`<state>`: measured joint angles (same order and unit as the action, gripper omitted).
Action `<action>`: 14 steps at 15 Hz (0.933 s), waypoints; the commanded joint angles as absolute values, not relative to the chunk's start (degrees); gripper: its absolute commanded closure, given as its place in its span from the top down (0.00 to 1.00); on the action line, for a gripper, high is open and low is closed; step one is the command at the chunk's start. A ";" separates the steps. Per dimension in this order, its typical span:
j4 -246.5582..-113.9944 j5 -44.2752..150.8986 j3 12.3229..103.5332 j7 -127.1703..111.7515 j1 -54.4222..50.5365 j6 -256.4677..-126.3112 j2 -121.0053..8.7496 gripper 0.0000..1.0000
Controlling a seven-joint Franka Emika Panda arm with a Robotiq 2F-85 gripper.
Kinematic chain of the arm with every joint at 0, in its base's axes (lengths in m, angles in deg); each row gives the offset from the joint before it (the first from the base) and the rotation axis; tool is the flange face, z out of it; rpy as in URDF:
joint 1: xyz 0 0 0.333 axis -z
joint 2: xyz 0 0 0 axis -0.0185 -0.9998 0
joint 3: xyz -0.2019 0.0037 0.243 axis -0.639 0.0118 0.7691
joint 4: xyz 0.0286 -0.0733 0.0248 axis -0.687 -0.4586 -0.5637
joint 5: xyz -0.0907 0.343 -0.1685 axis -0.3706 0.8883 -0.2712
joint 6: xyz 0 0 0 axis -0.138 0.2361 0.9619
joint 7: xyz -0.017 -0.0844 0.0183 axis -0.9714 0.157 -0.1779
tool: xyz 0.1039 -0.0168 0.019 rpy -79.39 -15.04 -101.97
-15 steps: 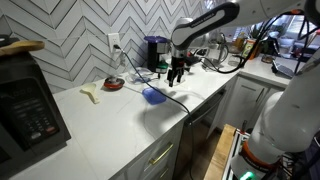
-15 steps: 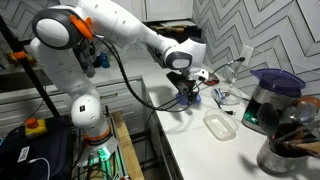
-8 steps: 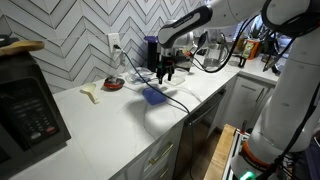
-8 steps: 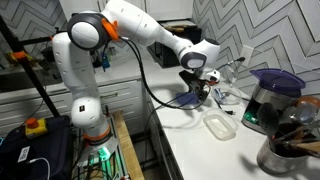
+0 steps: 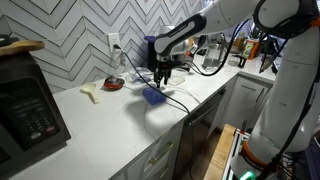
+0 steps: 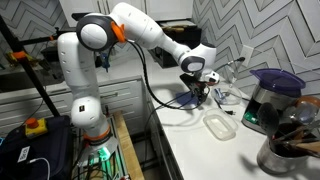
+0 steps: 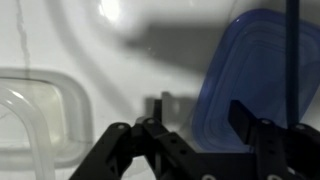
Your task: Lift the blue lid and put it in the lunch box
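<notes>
The blue lid [image 5: 153, 95] lies flat on the white counter; it also shows in an exterior view [image 6: 189, 99] and fills the right of the wrist view [image 7: 258, 72]. My gripper [image 5: 163, 73] [image 6: 196, 86] hangs just above it, open and empty. In the wrist view the gripper [image 7: 200, 118] straddles the lid's left edge, with one finger over the lid and one over bare counter. The lunch box [image 6: 219, 125] sits apart from the lid toward the coffee machine; it is at the left of the wrist view [image 7: 35, 108]. I can make it out in the view with the microwave.
A round red dish [image 5: 114, 84] and a yellowish object [image 5: 92, 93] lie by the tiled wall. A dark coffee machine [image 5: 154, 52] [image 6: 268, 100] stands close behind. A microwave [image 5: 27, 108] stands at one end. A black cable [image 5: 176, 97] crosses the counter near the lid.
The arm has swung from beside the coffee machine toward the lid and lowered; the gripper now hangs right over it. The lid and lunch box have not moved.
</notes>
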<state>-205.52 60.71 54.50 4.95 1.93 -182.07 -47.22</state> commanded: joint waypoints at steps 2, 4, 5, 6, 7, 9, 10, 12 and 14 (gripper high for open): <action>-206.04 60.21 56.54 3.04 2.42 -184.31 -49.84 0.42; -205.96 60.57 57.09 3.18 2.49 -184.92 -50.66 0.38; -205.85 60.74 57.25 3.16 2.58 -185.19 -51.01 0.35; -205.75 60.76 57.32 3.10 2.65 -185.33 -51.19 0.30; -205.57 60.93 57.29 3.05 2.76 -185.32 -51.25 0.11; -205.62 60.94 57.26 3.01 2.81 -185.45 -51.18 0.02; -205.55 60.90 57.23 2.96 2.83 -185.56 -51.10 0.00; -205.55 60.86 57.12 2.98 3.03 -185.87 -50.73 0.00; -205.56 60.16 56.71 2.79 3.35 -186.31 -50.00 0.02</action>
<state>-205.02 60.77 56.59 3.64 2.27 -184.84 -50.51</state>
